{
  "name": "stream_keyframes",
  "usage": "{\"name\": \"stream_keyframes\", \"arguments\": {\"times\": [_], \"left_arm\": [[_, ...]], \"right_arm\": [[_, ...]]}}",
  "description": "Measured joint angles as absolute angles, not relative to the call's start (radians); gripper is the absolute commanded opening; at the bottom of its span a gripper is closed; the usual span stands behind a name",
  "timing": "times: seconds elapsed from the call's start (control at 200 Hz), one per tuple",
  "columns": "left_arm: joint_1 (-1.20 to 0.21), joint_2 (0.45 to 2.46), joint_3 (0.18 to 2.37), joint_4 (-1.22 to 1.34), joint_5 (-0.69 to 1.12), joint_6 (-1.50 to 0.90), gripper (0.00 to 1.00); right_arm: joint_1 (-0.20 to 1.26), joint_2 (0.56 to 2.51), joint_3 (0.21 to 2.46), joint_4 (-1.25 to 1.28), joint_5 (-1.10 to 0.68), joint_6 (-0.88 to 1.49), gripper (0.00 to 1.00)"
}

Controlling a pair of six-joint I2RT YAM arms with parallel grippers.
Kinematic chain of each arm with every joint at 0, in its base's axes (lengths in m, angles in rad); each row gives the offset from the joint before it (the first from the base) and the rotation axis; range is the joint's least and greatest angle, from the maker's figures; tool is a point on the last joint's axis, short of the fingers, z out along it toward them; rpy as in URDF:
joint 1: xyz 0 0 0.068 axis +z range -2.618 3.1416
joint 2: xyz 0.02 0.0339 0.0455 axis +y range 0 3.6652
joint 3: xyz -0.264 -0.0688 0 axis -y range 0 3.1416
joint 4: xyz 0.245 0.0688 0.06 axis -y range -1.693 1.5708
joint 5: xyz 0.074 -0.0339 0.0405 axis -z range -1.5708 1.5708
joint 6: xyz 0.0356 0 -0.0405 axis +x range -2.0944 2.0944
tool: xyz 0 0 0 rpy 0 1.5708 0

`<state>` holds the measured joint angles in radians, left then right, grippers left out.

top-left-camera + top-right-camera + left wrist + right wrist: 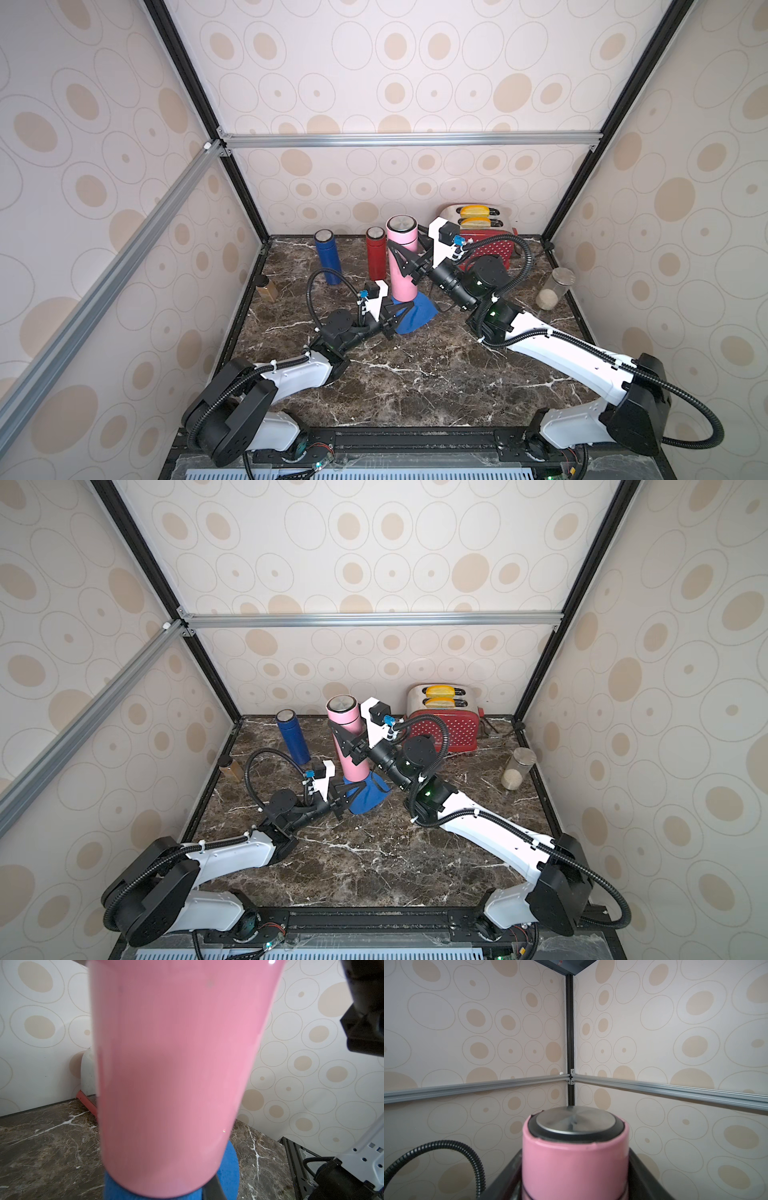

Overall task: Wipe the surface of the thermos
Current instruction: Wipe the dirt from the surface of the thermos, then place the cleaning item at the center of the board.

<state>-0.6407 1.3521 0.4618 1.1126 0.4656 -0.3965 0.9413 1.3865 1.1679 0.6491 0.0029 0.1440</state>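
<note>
Pink thermos: here's the pink thermos point(402, 274), standing up near the back of the marble table point(415, 386), steel cap on top, roughly upright in both top views.
Right gripper: the right gripper point(401, 261) is clamped across the thermos's middle, reaching in from the toaster side. In the right wrist view its black fingers point(504, 1184) flank the pink body just below the cap.
Left gripper: down low, the left gripper point(407, 311) is pinched tight on the blue cloth point(417, 318), right beside the thermos's foot.
Cloth contact: the cloth fans out from the jaws and lies against the bottom of the thermos. In the left wrist view blue shows under and behind the pink bottom rim point(162, 1192).
Footing: I cannot tell whether the thermos rests on the marble or is lifted just off it; the cloth hides the bottom edge.
Behind it: a red thermos point(376, 255) stands close behind the pink one, with a blue thermos point(328, 257) further along toward the left arm's side, both upright and apart from the grippers.
Back corner: a red dotted toaster point(494, 247) with two yellow slices point(476, 216) in its slots sits behind the right arm.
Edges: a glass jar point(555, 289) with pale powder stands by the right wall; a small amber jar point(267, 289) stands by the left wall.
</note>
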Motion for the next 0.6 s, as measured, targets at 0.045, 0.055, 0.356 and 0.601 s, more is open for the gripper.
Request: {"name": "stream_keyframes", "arguments": {"times": [0.045, 0.055, 0.356, 0.601], "left_arm": [[-0.641, 1.352, 0.461, 1.113, 0.464, -0.397, 0.00], [-0.641, 1.352, 0.460, 1.113, 0.464, -0.397, 0.00], [-0.638, 1.341, 0.436, 1.113, 0.449, -0.399, 0.00], [-0.623, 1.284, 0.432, 1.022, 0.419, -0.403, 0.00]], "right_arm": [[0.948, 1.385, 1.168, 0.647, 0.017, 0.126, 0.00], [0.949, 1.384, 1.168, 0.646, 0.020, 0.123, 0.00], [0.959, 1.284, 1.093, 0.601, 0.100, 0.057, 0.00], [0.958, 1.206, 1.039, 0.575, 0.134, 0.029, 0.00]]}}
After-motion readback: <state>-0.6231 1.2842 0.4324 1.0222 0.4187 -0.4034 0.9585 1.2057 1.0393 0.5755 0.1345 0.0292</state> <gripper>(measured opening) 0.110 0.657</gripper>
